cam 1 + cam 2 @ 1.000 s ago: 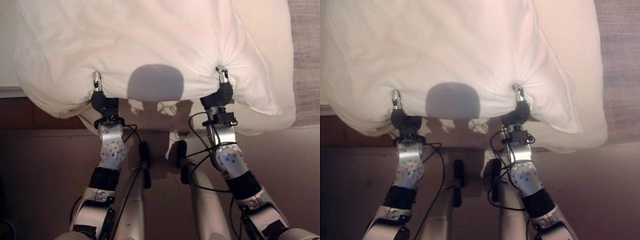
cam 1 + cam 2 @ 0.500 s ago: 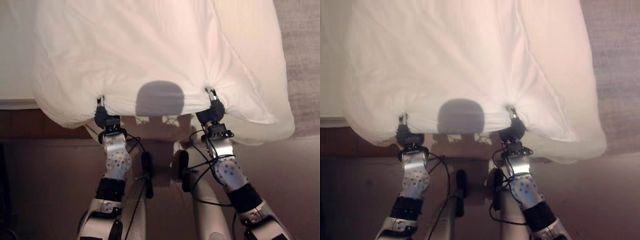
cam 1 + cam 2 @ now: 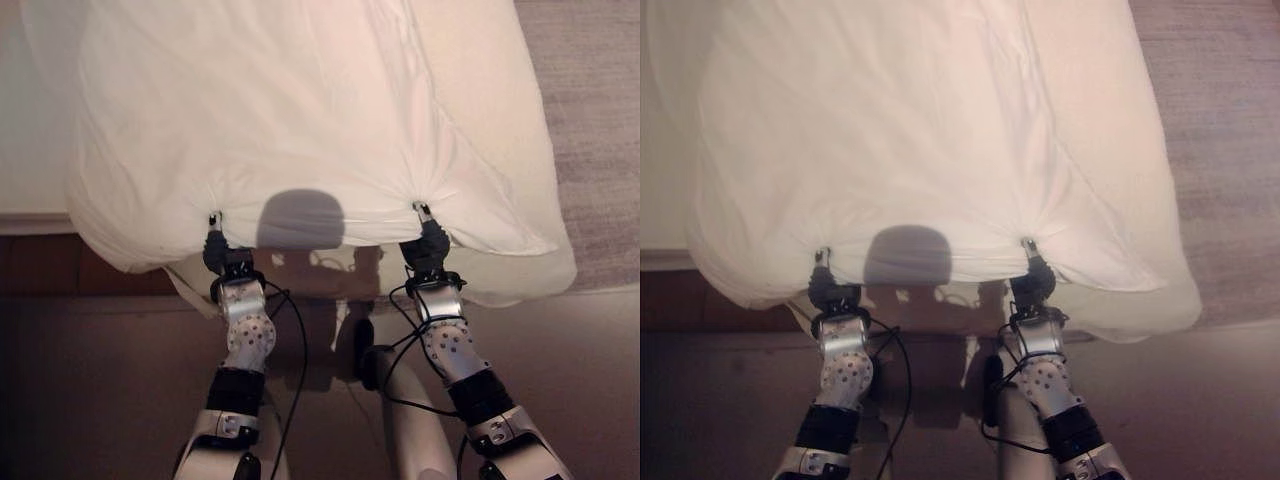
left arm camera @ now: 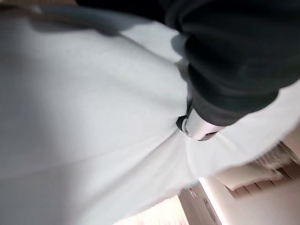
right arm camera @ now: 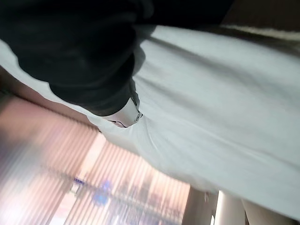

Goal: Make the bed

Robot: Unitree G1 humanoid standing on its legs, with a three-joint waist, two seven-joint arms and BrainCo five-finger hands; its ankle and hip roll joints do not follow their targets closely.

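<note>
**Duvet drawn back towards me, both hands gripping its near edge**

Since a second ago the duvet (image 3: pixel 300 110) has been pulled towards me: its near edge now hangs narrower and straighter, and the arms have drawn back.

The left hand (image 3: pixel 215 247) pinches the duvet's near edge towards its left end, the cloth puckering into a small knot at the fingers; in the left wrist view the white fabric gathers tight against that hand (image 4: pixel 199 126). The right hand (image 3: pixel 428 240) is clenched on the same edge towards its right end, with creases fanning out from the grip.

The duvet lies spread over the bed (image 3: pixel 30 120), overhanging its near side. Beyond the duvet's right edge is grey carpet (image 3: pixel 590 120); below its near edge, dark floor (image 3: pixel 90 380).
</note>
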